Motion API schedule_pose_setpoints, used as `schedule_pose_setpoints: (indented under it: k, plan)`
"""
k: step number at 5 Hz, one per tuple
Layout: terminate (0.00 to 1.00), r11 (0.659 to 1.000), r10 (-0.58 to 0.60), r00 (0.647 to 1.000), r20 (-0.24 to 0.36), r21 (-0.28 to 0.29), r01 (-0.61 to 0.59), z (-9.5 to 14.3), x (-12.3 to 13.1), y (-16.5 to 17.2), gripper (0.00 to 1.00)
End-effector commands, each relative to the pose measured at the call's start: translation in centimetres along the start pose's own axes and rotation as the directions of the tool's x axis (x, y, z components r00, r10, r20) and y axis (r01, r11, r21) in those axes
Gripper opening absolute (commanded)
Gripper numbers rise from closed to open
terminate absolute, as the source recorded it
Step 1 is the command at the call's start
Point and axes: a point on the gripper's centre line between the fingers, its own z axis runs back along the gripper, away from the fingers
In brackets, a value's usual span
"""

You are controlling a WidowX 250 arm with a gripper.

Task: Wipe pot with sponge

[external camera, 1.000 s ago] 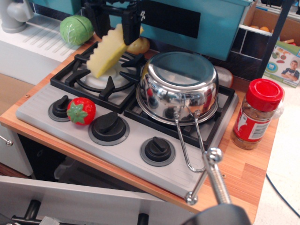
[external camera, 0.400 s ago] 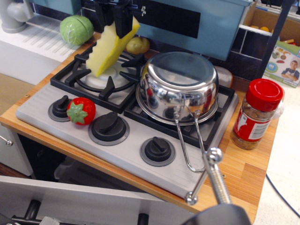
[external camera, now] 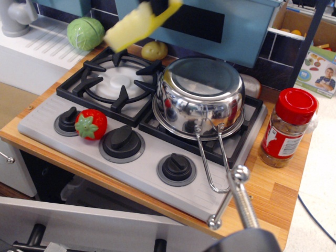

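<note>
The pot [external camera: 202, 97] is a shiny steel saucepan on the right burner of the toy stove [external camera: 52, 113]. Its thin wire-loop handle [external camera: 212, 160] points toward the front edge. The sponge [external camera: 137, 23] is pale yellow and blurred, hanging tilted in the air above the back of the left burner, up and to the left of the pot and apart from it. My gripper [external camera: 160, 5] is at the top edge, mostly cut off, with only a dark part showing where it holds the sponge's upper right end.
A red strawberry [external camera: 91, 124] sits by the stove knobs. A green cabbage [external camera: 85, 33] and a potato [external camera: 154, 50] lie behind the left burner [external camera: 116, 81]. A red-lidded spice jar [external camera: 289, 127] stands right of the stove. A metal post [external camera: 241, 199] rises in front.
The sponge has been lifted up off the left burner and carried up and right toward the top edge; the gripper has risen almost out of view. The pot has not moved.
</note>
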Motion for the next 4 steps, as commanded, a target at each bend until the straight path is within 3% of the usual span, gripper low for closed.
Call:
schedule_pose_setpoints:
  k: [1,2,3,4]
  plan:
    - [0.00,0.996,-0.082,0.994,0.068,-0.025,0.084,2.9,0.2,-4.8,0.00]
    - [0.00,0.990,-0.115,0.993,0.029,-0.083,0.117,1.5,-0.6,-7.5,0.00]
    - [0.00,0.986,-0.148,0.989,-0.016,-0.080,0.147,-0.5,-1.0,-9.1,0.00]
    - [0.00,0.981,-0.158,0.987,-0.031,-0.115,0.153,-2.4,-0.9,-9.9,0.00]
